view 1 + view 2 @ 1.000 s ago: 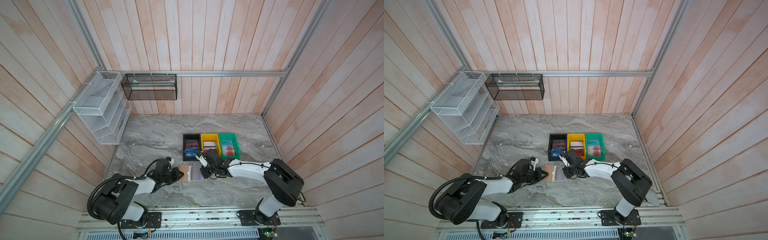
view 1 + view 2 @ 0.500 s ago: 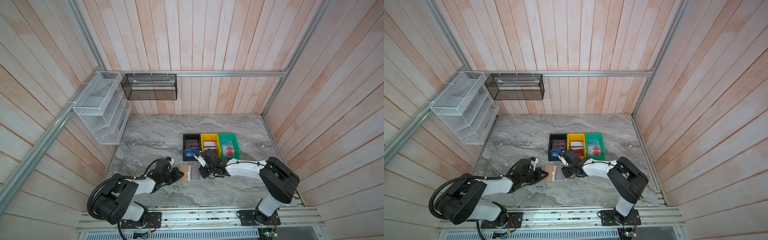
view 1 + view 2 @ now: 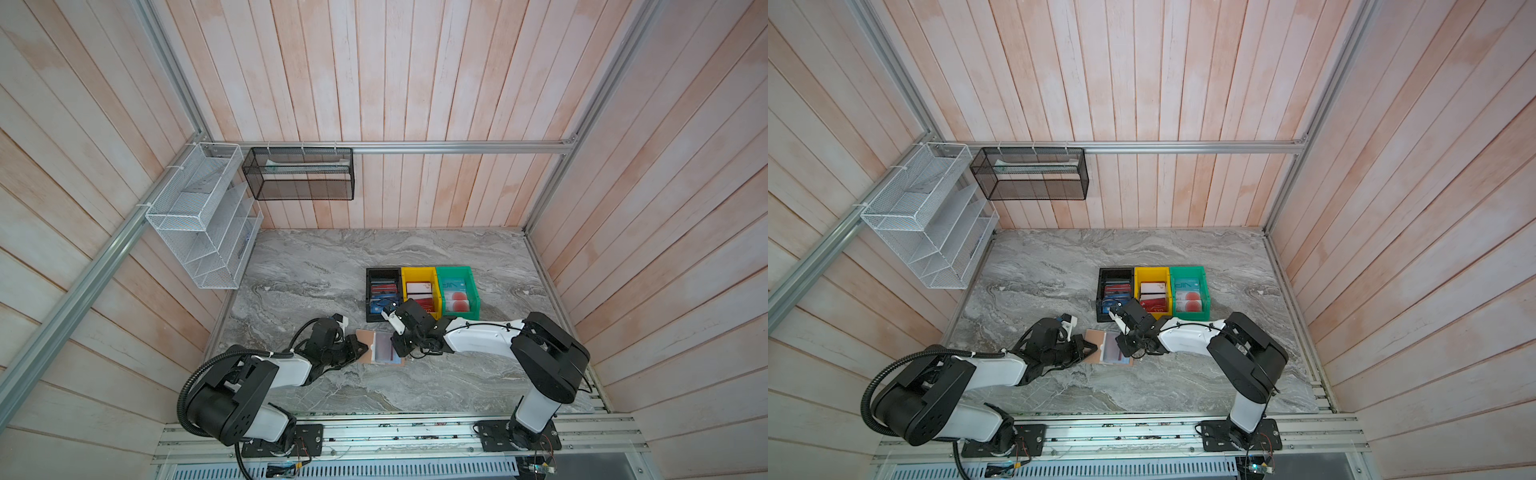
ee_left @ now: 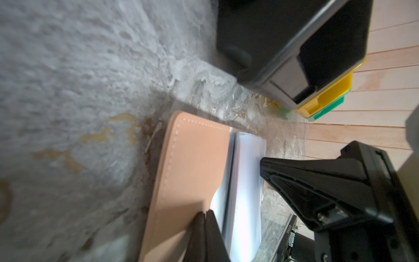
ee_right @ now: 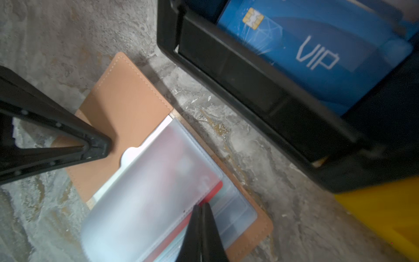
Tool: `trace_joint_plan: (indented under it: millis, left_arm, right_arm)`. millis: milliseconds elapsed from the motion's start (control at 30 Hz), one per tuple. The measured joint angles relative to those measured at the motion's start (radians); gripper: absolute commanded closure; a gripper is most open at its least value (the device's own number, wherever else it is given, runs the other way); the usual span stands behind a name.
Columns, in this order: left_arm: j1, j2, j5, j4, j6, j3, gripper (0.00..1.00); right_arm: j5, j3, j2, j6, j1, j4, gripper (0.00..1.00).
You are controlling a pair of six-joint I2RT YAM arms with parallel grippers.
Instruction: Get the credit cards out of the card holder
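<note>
**Card holder (image 3: 376, 348) open, red card's edge showing**

On the marble table (image 3: 332, 257), just in front of the black bin (image 5: 226, 68), the card holder lies spread flat. With jaws closed, the left gripper (image 4: 206, 215) presses its tip on the tan cover (image 5: 127, 97). The right gripper (image 5: 201, 208), also closed, sits at the edge of a red card (image 5: 216, 189) poking from a clear sleeve (image 5: 158, 177). Whether it truly pinches the card is unclear. A shallow grip could slip off. A pull could drag the sleeve and lift the holder if the left tip slides.
</note>
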Motion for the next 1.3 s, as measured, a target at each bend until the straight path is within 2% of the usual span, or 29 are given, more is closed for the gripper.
trace_joint_plan:
  millis: [733, 900, 1200, 1300]
  left_arm:
    - [0.0, -0.003, 0.011, -0.008, 0.013, 0.002, 0.94]
    - [0.0, -0.1, 0.014, -0.087, 0.018, 0.002, 0.94]
    - [0.019, -0.402, -0.043, -0.279, 0.025, 0.005, 0.94]
    - [0.02, -0.426, -0.043, -0.278, 0.016, 0.003, 0.94]
  right_arm:
    - [-0.166, 0.053, 0.008, -0.027, 0.051, 0.01, 0.95]
    - [-0.206, 0.101, 0.036, -0.028, 0.067, 0.022, 0.95]
    - [-0.23, 0.151, 0.123, -0.016, 0.071, 0.047, 0.95]
    - [-0.23, 0.148, 0.132, -0.007, 0.071, 0.047, 0.95]
